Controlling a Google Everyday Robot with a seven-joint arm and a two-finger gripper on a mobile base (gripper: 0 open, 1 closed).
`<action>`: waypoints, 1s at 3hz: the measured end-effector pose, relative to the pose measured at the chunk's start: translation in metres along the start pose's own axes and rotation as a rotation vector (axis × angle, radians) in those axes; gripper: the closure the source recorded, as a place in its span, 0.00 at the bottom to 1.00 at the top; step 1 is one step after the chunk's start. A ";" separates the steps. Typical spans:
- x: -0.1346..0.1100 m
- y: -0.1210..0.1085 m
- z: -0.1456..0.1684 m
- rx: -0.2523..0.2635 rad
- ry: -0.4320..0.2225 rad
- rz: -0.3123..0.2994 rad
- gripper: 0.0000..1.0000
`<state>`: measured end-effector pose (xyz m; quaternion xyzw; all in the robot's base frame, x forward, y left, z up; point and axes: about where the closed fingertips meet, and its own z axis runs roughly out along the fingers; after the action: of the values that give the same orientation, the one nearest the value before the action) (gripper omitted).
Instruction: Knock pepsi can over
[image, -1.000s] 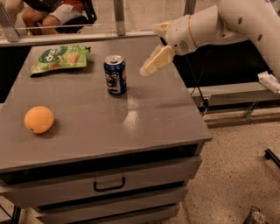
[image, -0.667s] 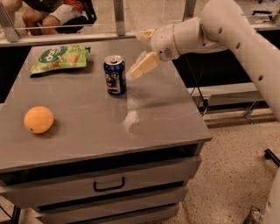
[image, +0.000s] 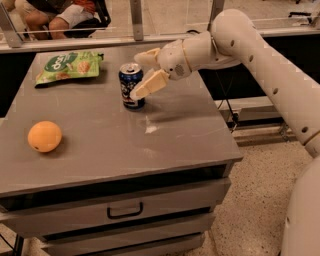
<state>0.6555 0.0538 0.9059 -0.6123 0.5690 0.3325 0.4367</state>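
Pepsi can (image: 131, 86): upright, blue, logo unreadable.
Gripper (image: 144, 71): at can's right, fingers (image: 150, 84) spread, lower one perhaps touching it.

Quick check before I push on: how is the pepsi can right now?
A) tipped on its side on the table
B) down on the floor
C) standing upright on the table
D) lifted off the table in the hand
C: the pepsi can stands upright on the table, silver top up, with the open hand close at its side.
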 end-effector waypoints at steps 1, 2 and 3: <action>0.004 0.025 0.018 -0.100 -0.016 0.008 0.41; 0.009 0.041 0.030 -0.159 -0.027 0.024 0.64; 0.007 0.042 0.023 -0.163 -0.034 0.023 0.78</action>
<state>0.6168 0.0735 0.8839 -0.6334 0.5396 0.3933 0.3911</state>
